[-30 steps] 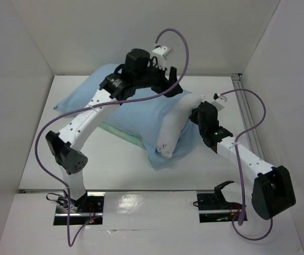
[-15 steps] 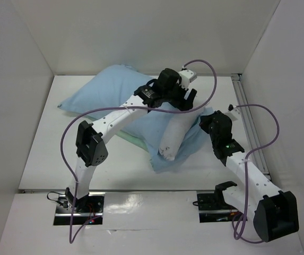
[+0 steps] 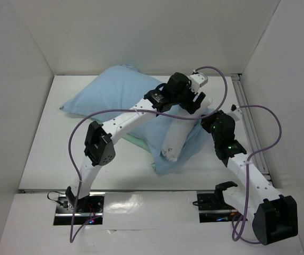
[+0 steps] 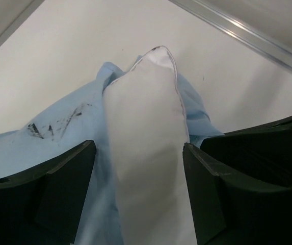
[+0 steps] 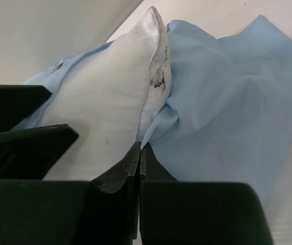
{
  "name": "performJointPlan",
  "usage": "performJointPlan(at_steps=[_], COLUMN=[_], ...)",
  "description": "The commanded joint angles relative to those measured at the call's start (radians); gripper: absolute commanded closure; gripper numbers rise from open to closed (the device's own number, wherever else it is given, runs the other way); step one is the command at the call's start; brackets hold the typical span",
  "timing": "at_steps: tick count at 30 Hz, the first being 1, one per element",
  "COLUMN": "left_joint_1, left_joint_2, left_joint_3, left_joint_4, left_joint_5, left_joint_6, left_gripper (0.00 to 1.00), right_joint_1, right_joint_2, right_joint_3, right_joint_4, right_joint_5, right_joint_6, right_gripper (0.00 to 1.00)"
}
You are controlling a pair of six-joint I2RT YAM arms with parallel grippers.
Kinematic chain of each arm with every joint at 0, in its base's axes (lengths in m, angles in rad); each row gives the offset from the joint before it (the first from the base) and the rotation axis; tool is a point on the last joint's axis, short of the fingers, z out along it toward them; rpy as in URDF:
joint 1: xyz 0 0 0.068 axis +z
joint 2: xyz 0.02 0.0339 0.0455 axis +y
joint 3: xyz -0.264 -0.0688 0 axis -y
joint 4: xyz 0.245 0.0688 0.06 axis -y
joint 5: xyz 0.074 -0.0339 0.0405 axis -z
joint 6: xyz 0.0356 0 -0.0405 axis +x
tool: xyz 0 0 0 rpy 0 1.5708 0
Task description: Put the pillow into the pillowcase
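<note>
While left end effector (image 4: 138,149) straddles pillow (image 4: 143,102), jaws wide, right end effector (image 5: 139,151) is clamped tight, seemingly on pillowcase (image 5: 227,102) edge.

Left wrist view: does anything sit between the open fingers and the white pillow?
A strip of the blue pillowcase does, beside the left finger. The left gripper is open, one finger on each side of the pillow, whose white end is bare. The blue pillowcase lies under and beside the pillow, not over that end.
</note>
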Motion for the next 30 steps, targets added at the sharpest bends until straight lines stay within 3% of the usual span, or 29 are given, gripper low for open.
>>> performJointPlan(at_steps=[1, 3, 4, 6, 8, 11, 15, 21, 30], left_joint_1=[-0.005, 0.004, 0.004, 0.022, 0.036, 0.082, 0.14, 0.151, 0.13], left_joint_2=[0.031, 0.049, 0.049, 0.049, 0.049, 0.025, -0.024, -0.073, -0.011], left_joint_3=[-0.01, -0.034, -0.035, -0.057, -0.068, -0.081, -0.165, -0.283, -0.274], left_joint_4=[0.06, 0.06, 0.06, 0.046, 0.002, -0.129, -0.251, -0.297, -0.365], left_joint_5=[0.036, 0.065, 0.09, 0.093, 0.093, 0.204, 0.257, 0.283, 0.346], left_joint_6=[0.046, 0.036, 0.027, -0.006, -0.017, -0.002, 0.021, 0.03, 0.072], left_gripper=[0.19, 0.36, 0.52, 1.0, 1.0, 1.0, 1.0, 1.0, 1.0], right_joint_1=[-0.014, -0.014, -0.014, -0.014, -0.024, -0.066, -0.119, -0.142, -0.174], right_joint_2=[-0.039, -0.049, -0.049, -0.049, -0.049, -0.006, 0.068, 0.144, 0.217], right_joint_3=[0.009, 0.009, 0.009, 0.009, 0.018, 0.048, 0.077, 0.173, 0.328], right_joint_4=[0.072, 0.059, 0.047, 0.023, 0.0, -0.013, 0.096, 0.218, 0.427], right_joint_5=[0.007, 0.007, 0.007, 0.018, 0.046, 0.058, 0.017, -0.008, -0.108], right_joint_6=[0.018, 0.029, 0.029, 0.029, 0.041, 0.041, 0.041, 0.041, 0.066], right_gripper=[1.0, 1.0, 1.0, 1.0, 1.0, 1.0, 1.0, 1.0, 1.0])
